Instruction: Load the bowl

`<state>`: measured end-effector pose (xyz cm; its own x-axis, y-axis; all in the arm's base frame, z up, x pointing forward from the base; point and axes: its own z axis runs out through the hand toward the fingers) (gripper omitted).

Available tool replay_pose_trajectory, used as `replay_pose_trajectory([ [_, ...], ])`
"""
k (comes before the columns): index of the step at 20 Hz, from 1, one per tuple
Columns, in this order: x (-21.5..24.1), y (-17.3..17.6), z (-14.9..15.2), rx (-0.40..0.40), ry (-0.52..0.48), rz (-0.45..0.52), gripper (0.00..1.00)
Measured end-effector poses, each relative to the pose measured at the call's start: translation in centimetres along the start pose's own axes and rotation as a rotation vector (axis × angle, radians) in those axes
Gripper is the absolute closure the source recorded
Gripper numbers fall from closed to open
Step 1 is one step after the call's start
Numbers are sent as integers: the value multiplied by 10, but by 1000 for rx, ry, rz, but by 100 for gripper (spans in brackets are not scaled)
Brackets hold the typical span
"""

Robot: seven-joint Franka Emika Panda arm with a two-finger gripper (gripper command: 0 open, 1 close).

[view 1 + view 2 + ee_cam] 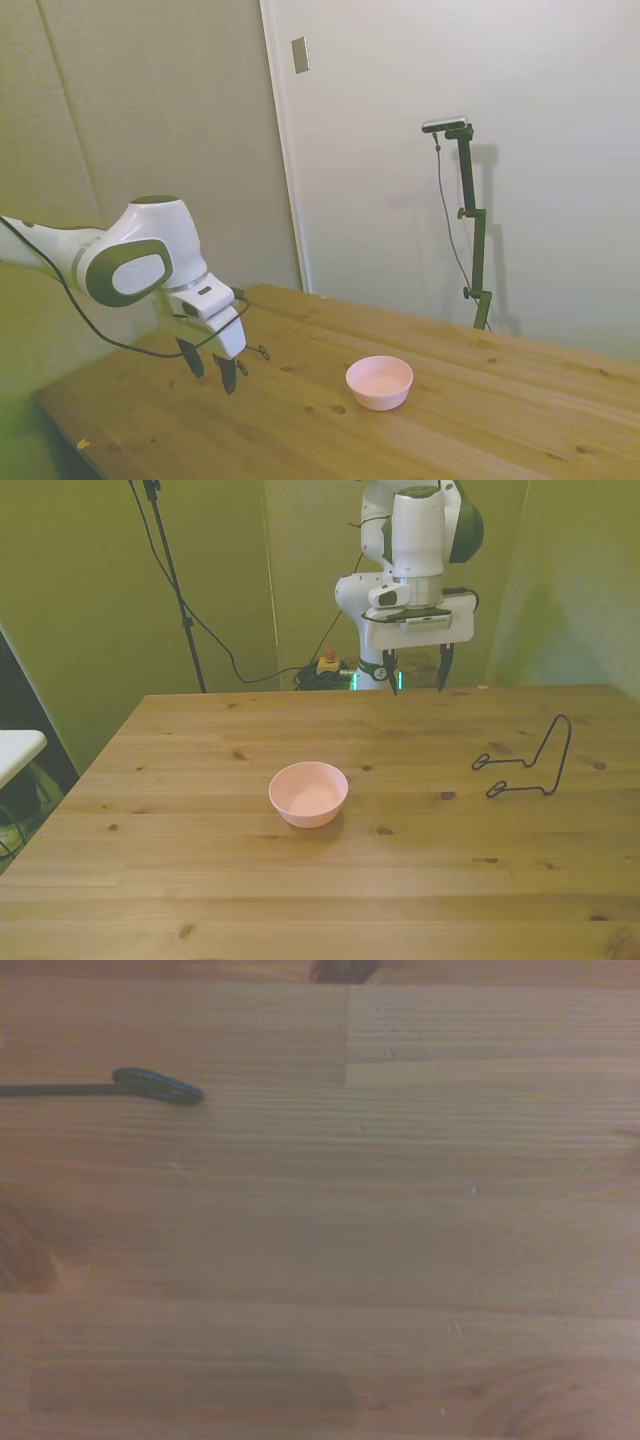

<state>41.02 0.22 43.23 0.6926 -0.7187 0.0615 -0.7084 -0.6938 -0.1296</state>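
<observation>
Pincer (417, 679) of the white robot arm hangs with its two dark fingers spread and nothing between them, above the far edge of the wooden plank tabletop (200, 880). Thin black wire rack (530, 760) stands toward the front view's right, well apart from the small round pale pink bowl (309, 793), which sits upright and empty near the tabletop's middle. Likely risks: the smooth, light bowl may skid or tip if one finger meets its rim first; the slender rack, being light wire, may shift or topple when the bowl is set against it.
</observation>
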Motion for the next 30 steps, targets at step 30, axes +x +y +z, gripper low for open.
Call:
replay_pose_trajectory([
  [30, 205, -57, 26, -11, 156, 217, 0],
])
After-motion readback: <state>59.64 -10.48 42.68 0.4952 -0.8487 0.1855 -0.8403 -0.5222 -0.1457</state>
